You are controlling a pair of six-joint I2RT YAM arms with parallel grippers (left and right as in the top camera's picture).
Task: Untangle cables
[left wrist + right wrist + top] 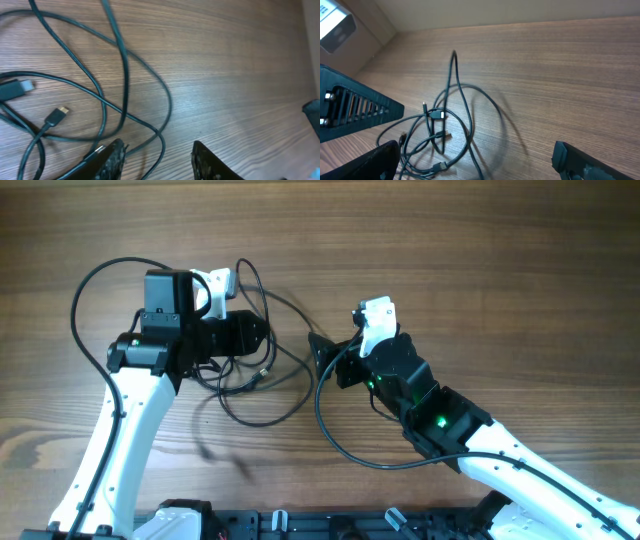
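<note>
The cables (262,372) are thin black cords lying in a loose tangle of loops on the wooden table between my two grippers. In the left wrist view they (107,107) cross each other, with small plugs (57,116) at the left. My left gripper (266,336) is part open; its jaws (157,161) are well above the table. My right gripper (322,360) is open and empty to the right of the tangle. In the right wrist view its jaws (480,162) are spread wide, with the cables (445,125) ahead on the left.
The thicker black arm wires loop out at the far left (85,290) and in front of the right arm (345,445). The left arm's body (350,105) fills the left edge of the right wrist view. A dark base rail (300,525) runs along the front edge.
</note>
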